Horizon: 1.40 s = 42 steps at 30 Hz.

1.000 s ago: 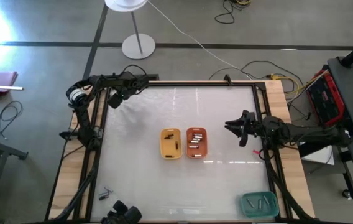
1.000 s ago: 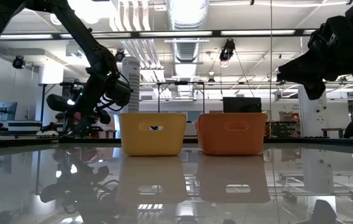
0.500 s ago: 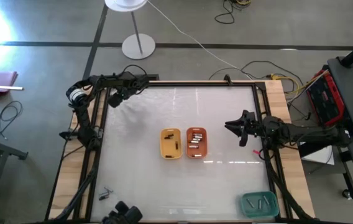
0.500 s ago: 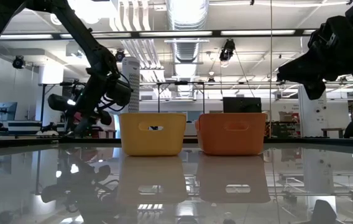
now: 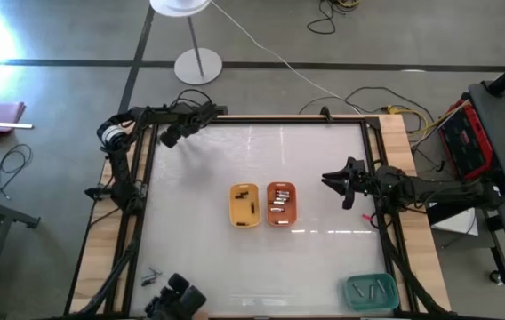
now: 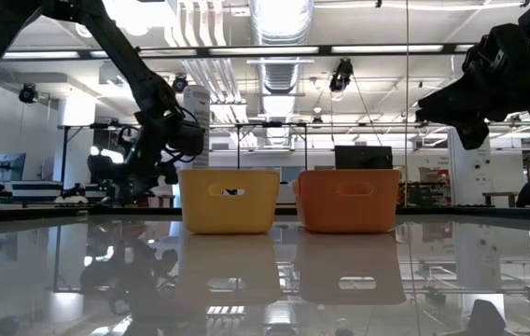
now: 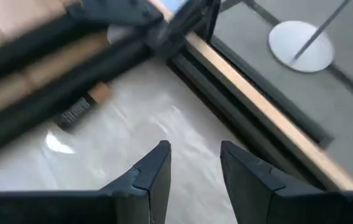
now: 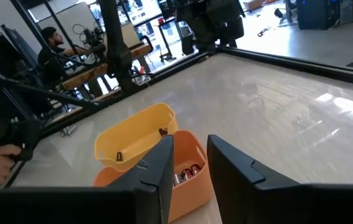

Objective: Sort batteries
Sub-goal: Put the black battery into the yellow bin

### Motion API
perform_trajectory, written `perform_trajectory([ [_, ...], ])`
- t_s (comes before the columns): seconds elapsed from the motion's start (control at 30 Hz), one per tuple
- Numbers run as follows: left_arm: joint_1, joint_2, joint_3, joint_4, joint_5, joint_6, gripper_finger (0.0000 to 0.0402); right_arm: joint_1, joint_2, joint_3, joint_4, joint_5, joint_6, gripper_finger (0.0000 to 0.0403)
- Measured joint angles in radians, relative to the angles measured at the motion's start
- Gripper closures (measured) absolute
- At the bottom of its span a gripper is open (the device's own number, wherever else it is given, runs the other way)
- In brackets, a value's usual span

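Batteries [image 5: 277, 203] lie in the orange tray [image 5: 280, 204]. Right gripper [image 5: 334, 184] hovers just beside it, spread; left gripper [image 5: 169, 140] well apart, spread.

Robotics lab: exposed ceiling ducts [image 6: 279, 23], workbenches (person seated [image 8: 53, 43]), floor cables [image 5: 372, 96].

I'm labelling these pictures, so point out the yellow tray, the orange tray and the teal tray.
yellow tray [image 5: 235, 206]: high view, its left rim.
orange tray [image 6: 348, 201]: low view, its front wall.
teal tray [image 5: 353, 293]: high view, its left rim.
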Motion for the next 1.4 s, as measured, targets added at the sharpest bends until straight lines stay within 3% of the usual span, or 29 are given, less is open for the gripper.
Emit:
perform_trajectory([
  [0.17, 0.046, 0.043, 0.001, -0.074, 0.198, -0.272, 0.0279, 0.000, 0.000, 0.000, 0.000, 0.000, 0.000, 0.0326],
  [0.27, 0.059, 0.057, 0.008, -0.117, 0.253, -0.379, 0.0279, 0.000, 0.000, 0.000, 0.000, 0.000, 0.000, 0.0333],
  [0.43, 0.045, 0.048, 0.002, -0.118, 0.192, -0.424, 0.0279, 0.000, 0.000, 0.000, 0.000, 0.000, 0.000, 0.0337],
  [0.73, 0.048, 0.023, 0.014, -0.131, 0.230, -0.473, 0.0279, 0.000, 0.000, 0.000, -0.001, 0.000, 0.000, 0.0318],
  [0.87, 0.063, 0.023, 0.013, -0.210, 0.247, -0.549, 0.0273, 0.000, 0.000, 0.000, -0.001, 0.000, 0.000, 0.0310],
  [1.03, 0.071, 0.022, 0.013, -0.303, 0.289, -0.693, 0.0237, 0.000, 0.000, 0.000, 0.000, 0.000, 0.000, 0.0303],
  [1.27, 0.120, 0.021, 0.022, -0.288, 0.264, -0.713, 0.0166, 0.000, 0.000, 0.000, 0.000, 0.000, 0.000, 0.0302],
  [1.4, 0.159, 0.021, 0.026, -0.288, 0.244, -0.718, 0.0146, 0.000, 0.000, 0.000, 0.000, 0.000, 0.000, 0.0311],
])
